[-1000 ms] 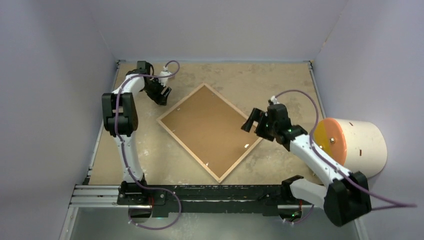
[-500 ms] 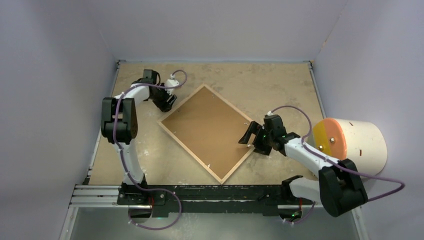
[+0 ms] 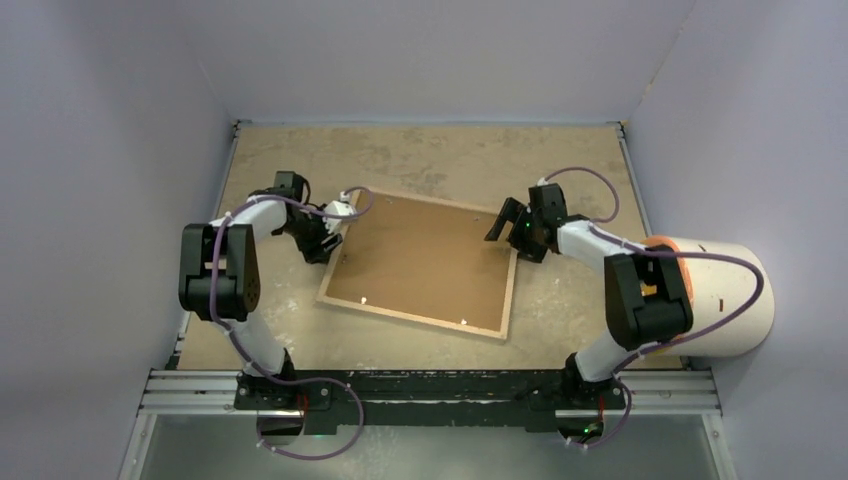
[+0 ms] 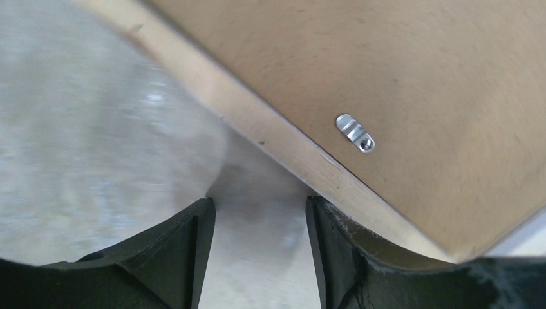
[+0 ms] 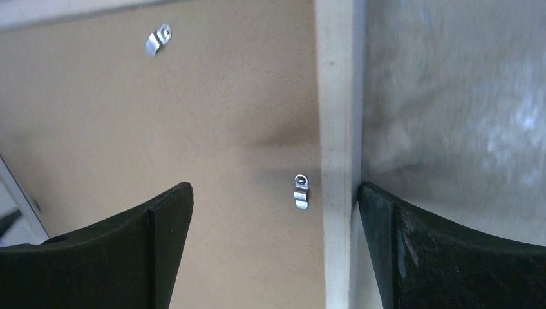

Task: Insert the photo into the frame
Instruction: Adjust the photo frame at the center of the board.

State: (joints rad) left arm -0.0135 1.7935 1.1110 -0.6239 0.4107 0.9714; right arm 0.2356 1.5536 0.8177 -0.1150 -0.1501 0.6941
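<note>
The frame lies back side up, light wood rails around a brown backing board. The photo is hidden. My left gripper sits low at the frame's left rail. In the left wrist view it is open with only table between the fingers. Its right finger touches the rail. My right gripper is at the far right corner. In the right wrist view it is wide open astride the rail. One finger is against the rail's outer side, the other over the board.
Small metal clips sit along the board's edge. A white cylinder with an orange face stands at the right, beside the right arm. Walls close in on three sides, and a black rail runs along the near edge.
The frame has swung counterclockwise from a diamond to nearly square with the table. The right gripper moved away with its corner, the left gripper came nearer along the left rail, and its jaws narrowed slightly.
</note>
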